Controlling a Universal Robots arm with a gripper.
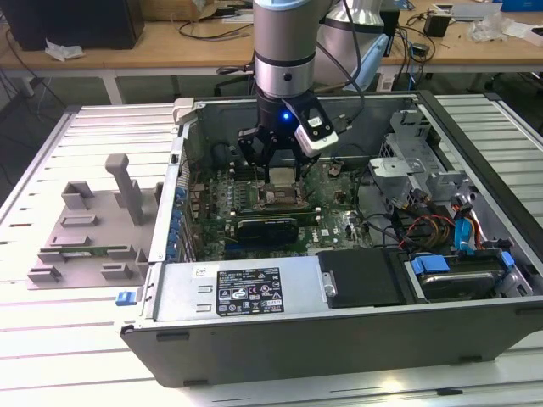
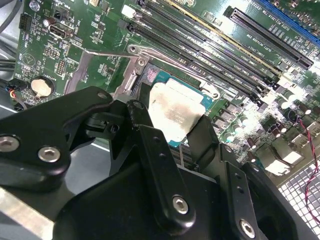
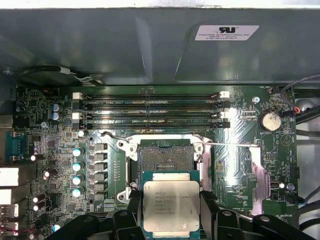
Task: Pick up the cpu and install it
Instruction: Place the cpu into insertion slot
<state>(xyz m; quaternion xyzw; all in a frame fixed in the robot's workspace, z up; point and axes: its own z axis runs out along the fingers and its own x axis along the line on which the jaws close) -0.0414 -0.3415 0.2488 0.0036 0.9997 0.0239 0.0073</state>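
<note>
Pale matt metal on cpu [image 3: 171, 205] top; matt black fingers [image 3: 209, 210]; glossy green motherboard [image 3: 240, 125]; bright bare metal socket frame [image 3: 126, 146].

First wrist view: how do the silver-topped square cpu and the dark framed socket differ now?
The cpu, a flat square chip, has a pale silver-grey metal top; the socket is a dark square within a metal frame. The cpu is clamped in the black gripper; the socket lies open and empty on the green motherboard. Both are square.
</note>
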